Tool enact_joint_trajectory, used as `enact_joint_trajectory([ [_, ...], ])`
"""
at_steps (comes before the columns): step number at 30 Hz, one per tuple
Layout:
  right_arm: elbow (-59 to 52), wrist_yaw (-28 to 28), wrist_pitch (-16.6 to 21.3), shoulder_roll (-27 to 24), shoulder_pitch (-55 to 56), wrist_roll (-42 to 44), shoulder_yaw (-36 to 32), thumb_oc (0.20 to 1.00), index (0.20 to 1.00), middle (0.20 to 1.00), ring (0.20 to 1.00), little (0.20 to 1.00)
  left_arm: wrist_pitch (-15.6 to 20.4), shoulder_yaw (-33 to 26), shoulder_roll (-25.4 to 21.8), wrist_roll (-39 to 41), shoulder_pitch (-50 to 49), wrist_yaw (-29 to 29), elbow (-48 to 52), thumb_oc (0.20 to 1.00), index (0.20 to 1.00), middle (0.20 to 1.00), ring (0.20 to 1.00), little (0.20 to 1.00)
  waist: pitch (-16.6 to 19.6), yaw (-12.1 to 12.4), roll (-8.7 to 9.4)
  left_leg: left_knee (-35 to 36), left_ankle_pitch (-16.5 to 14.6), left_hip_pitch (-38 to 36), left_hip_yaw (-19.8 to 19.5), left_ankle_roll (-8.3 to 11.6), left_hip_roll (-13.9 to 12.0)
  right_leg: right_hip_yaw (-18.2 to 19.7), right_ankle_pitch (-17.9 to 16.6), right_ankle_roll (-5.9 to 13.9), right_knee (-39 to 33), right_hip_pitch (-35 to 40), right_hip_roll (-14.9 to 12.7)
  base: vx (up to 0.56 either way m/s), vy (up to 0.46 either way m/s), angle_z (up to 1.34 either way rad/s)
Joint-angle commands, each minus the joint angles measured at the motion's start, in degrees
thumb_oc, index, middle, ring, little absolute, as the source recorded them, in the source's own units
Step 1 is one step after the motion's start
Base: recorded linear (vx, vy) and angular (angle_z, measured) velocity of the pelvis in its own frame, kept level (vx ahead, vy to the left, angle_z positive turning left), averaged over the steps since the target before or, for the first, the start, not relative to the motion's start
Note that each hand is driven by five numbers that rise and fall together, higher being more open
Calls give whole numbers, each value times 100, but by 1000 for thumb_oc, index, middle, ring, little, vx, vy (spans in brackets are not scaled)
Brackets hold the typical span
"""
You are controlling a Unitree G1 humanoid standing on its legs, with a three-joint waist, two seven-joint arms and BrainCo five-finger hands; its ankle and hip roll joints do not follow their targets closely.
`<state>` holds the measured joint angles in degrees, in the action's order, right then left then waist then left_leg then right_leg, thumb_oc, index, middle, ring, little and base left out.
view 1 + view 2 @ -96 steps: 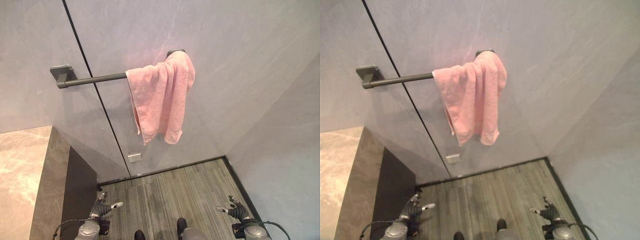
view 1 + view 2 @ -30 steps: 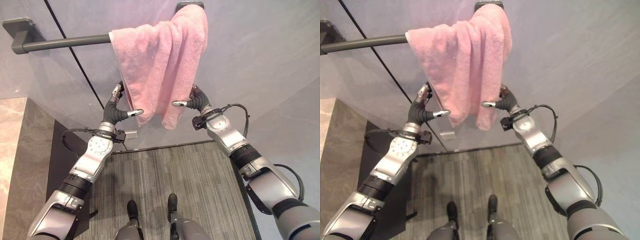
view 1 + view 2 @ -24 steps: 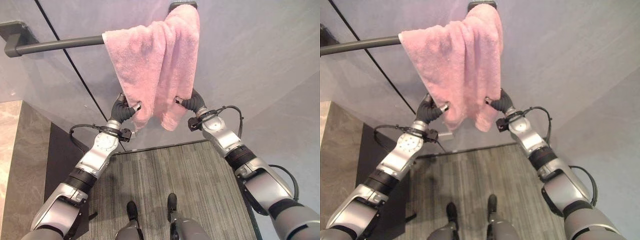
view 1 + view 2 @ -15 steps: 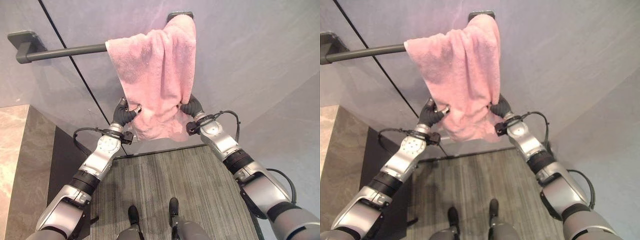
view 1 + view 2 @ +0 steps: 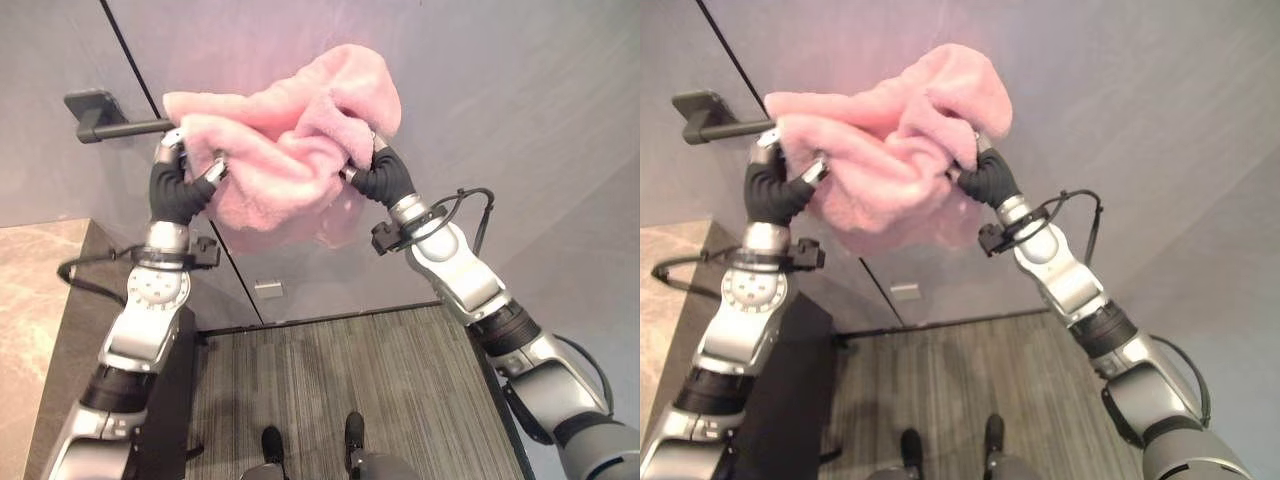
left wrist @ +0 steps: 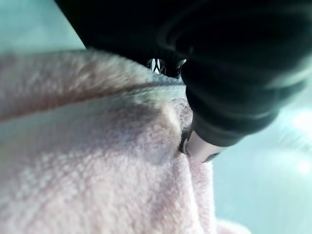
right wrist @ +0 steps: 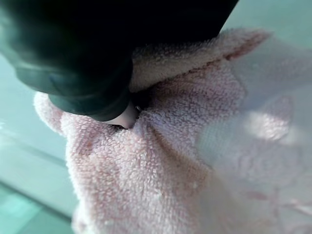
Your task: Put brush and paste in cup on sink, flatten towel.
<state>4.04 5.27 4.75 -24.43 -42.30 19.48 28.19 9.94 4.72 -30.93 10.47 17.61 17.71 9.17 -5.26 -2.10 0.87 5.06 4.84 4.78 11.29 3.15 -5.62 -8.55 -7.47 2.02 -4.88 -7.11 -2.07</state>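
At the rail point(image 5: 125, 127), pink towel point(image 5: 285, 150) bunched between both hands.

Both arms reach up, left hand point(image 5: 178, 190) and right hand point(image 5: 380, 178) clenched.

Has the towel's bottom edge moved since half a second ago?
Yes. Both hands have lifted the pink towel so it bunches up level with the towel bar.

We count one pink towel point(image 5: 285, 150), one dark wall rail point(image 5: 112, 118), one stone counter point(image 5: 35, 300), one small wall plate point(image 5: 267, 289), and two hands: left hand point(image 5: 178, 185), right hand point(image 5: 380, 175).
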Motion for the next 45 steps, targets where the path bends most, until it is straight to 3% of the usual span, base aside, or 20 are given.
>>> enact_joint_trajectory([
  [1,504,-99,353,291,-167,7,-7,200,200,200,200,200,340,73,-218,-62,92,151,-466,200,200,200,200,200,224,109,338,-6,-138,-39,-140,298,-309,189,177,714,-13,80,-508,0,0,0],
  [12,1787,-9,24,880,-180,251,454,200,200,200,200,200,0,484,9,158,-61,88,-1855,200,200,200,200,200,99,268,384,-6,-29,167,-253,300,-304,57,126,672,-13,2,-525,-36,1,8],
  [23,952,78,181,810,-680,357,250,200,200,200,200,200,183,-39,-445,115,330,351,-1048,200,200,200,200,200,234,344,400,-6,-106,19,-301,276,-241,0,171,691,-13,199,-596,20,10,4],
  [32,578,-88,227,882,-696,282,330,200,200,200,200,200,398,-511,-417,83,36,476,-290,200,200,200,200,200,360,365,359,-6,-212,-246,-297,250,-211,7,287,674,-13,447,-632,30,7,0],
  [41,1398,-28,50,1023,-225,203,369,200,200,200,200,200,194,-377,-238,350,-419,271,-1014,200,200,200,200,200,349,407,287,-6,-162,-273,-306,265,-231,-52,303,632,-13,502,-624,0,0,0],
  [42,1528,-36,31,1061,-187,192,391,310,310,310,310,310,152,-320,-227,351,-411,268,-1202,200,200,200,200,200,346,408,280,-6,-156,-265,-311,264,-231,-51,301,628,-13,497,-620,0,0,0],
  [43,1664,-33,-6,1120,-125,181,415,548,548,548,548,548,82,-259,-207,318,-407,262,-1413,200,200,200,200,200,344,403,271,-6,-146,-263,-308,264,-235,-53,300,624,-13,497,-616,0,0,0],
  [44,1810,-17,-60,1183,-44,157,455,1000,1000,1000,1000,1000,4,-184,-161,280,-426,255,-1622,555,555,555,555,555,343,400,260,-6,-139,-263,-309,266,-242,-56,301,619,-13,498,-613,0,0,0],
  [45,1917,-24,-118,1207,0,133,487,1000,1000,1000,1000,1000,-71,-154,-153,229,-419,284,-1825,1000,1000,1000,1000,1000,344,395,253,-6,-138,-264,-304,267,-246,-54,303,616,-13,498,-610,0,0,0],
])
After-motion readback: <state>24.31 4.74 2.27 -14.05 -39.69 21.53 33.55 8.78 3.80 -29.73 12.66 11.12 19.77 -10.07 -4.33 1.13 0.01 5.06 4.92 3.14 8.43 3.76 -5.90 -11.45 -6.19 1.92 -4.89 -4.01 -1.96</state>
